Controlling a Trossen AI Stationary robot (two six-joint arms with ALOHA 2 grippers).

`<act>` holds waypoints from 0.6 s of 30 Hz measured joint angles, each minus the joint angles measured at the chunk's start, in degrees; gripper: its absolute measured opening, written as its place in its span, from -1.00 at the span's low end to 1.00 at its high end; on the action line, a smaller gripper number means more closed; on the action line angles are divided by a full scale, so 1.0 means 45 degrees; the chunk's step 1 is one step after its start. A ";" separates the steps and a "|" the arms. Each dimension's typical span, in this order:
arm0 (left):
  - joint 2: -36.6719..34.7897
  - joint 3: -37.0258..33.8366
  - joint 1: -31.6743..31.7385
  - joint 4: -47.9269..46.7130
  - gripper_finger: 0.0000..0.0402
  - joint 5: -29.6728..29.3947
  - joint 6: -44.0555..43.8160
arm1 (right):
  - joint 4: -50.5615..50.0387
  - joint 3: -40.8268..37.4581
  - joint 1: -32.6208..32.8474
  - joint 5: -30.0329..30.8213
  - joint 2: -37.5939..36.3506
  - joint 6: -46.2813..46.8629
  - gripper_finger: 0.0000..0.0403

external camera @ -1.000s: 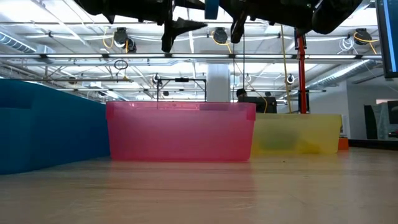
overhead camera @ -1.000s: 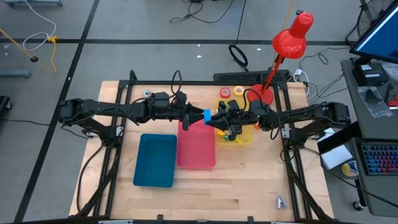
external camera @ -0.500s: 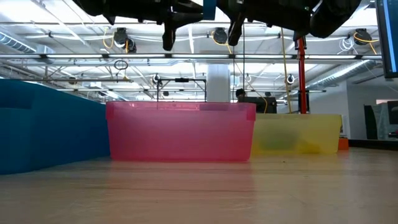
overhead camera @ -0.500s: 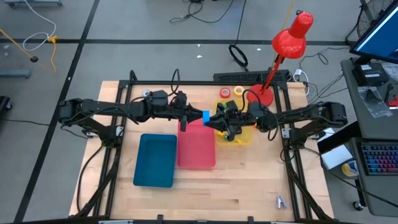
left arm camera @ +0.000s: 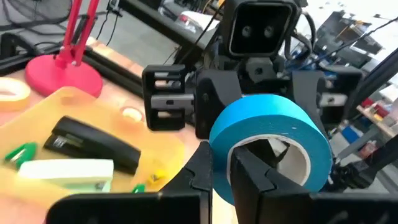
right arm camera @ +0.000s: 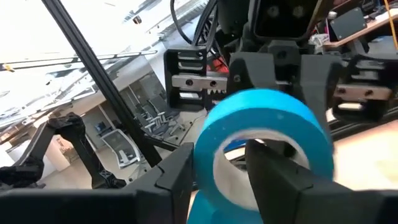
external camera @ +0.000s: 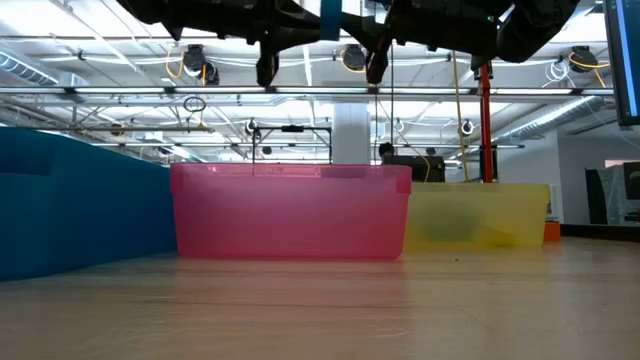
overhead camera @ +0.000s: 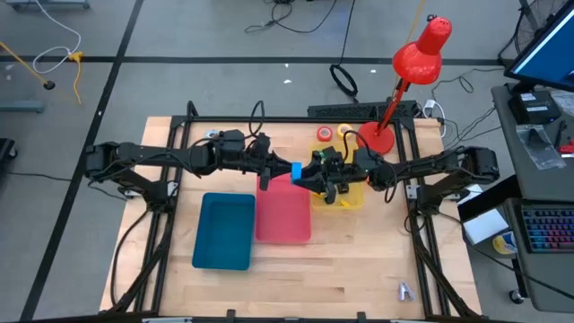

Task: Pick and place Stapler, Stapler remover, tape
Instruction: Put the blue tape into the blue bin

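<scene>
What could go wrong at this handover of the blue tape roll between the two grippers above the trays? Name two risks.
1. The left gripper is shut on the blue tape roll by its wall only; as the right gripper lets go, the roll may tilt or slip.
2. The roll hangs near the pink tray and yellow tray's edges, so a drop might miss both.

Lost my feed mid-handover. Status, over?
Left gripper shut on blue tape, above pink tray. Right gripper at the roll, jaws parting. Nothing in the way.
</scene>
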 joint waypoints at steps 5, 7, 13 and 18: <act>-0.0760 0.0005 0.0231 -0.1919 -0.87 -0.0040 0.0437 | -0.0061 -0.0005 -0.0155 -0.0611 -0.0010 0.0100 -0.29; -0.1162 0.0024 0.0319 -0.2463 -0.87 -0.0191 0.0632 | -0.0058 -0.0005 -0.0257 -0.0644 -0.0010 0.0280 -0.30; -0.3063 0.0022 0.0360 -0.7551 -0.87 -0.1002 0.0418 | -0.0019 -0.0005 -0.0421 -0.0649 -0.0015 0.0325 -0.30; -0.3998 0.0019 -0.0293 -1.2064 -0.87 -0.1444 -0.1640 | -0.0066 -0.0005 -0.0646 -0.0660 -0.0019 0.0323 -0.30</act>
